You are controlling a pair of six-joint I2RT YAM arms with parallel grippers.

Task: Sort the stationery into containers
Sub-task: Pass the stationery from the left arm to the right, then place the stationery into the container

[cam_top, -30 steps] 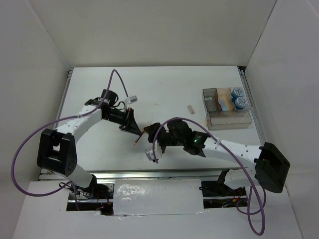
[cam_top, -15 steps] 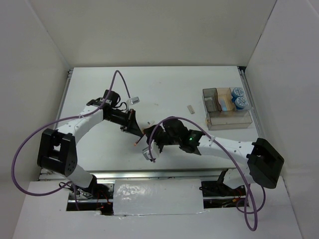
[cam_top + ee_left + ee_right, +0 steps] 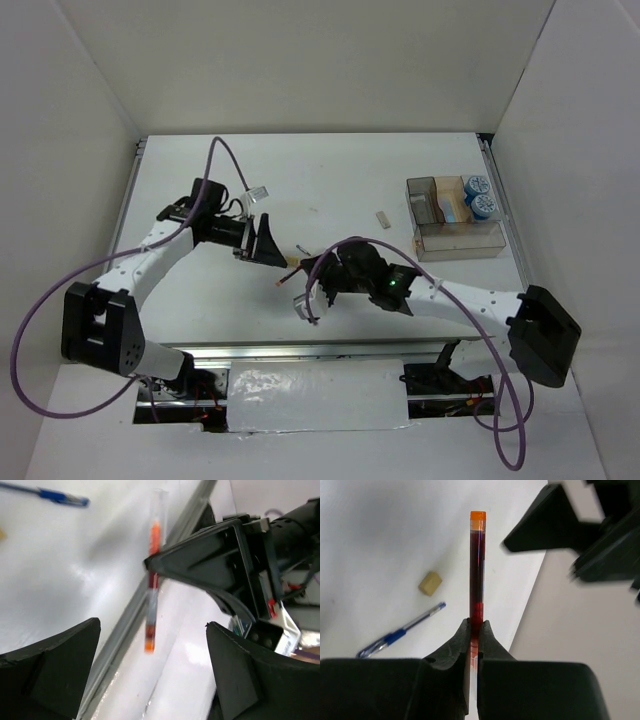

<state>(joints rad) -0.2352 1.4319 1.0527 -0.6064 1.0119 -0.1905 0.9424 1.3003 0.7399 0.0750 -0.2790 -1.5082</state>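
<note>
Pinching the red pen (image 3: 476,570) by its lower part between the right fingers (image 3: 466,630), pressed closed against the barrel, orange end pointing away from them. Beyond those fingertips and to their left, a tan cube (image 3: 430,583) and a blue pen (image 3: 402,632), lying apart on the tabletop (image 3: 330,170). Facing the red pen from just across, the left fingers (image 3: 263,243), spread wide with nothing between them. Well away from both pairs, out past the right arm, the clear tray (image 3: 460,250). In its corner section farthest from the fingers, two blue-white rolls (image 3: 484,206) side by side. Next to these, something pale, too small to name, then the smoky-grey section (image 3: 425,200). Between tray and right fingers, a beige block (image 3: 381,216) loose on the tabletop.
</note>
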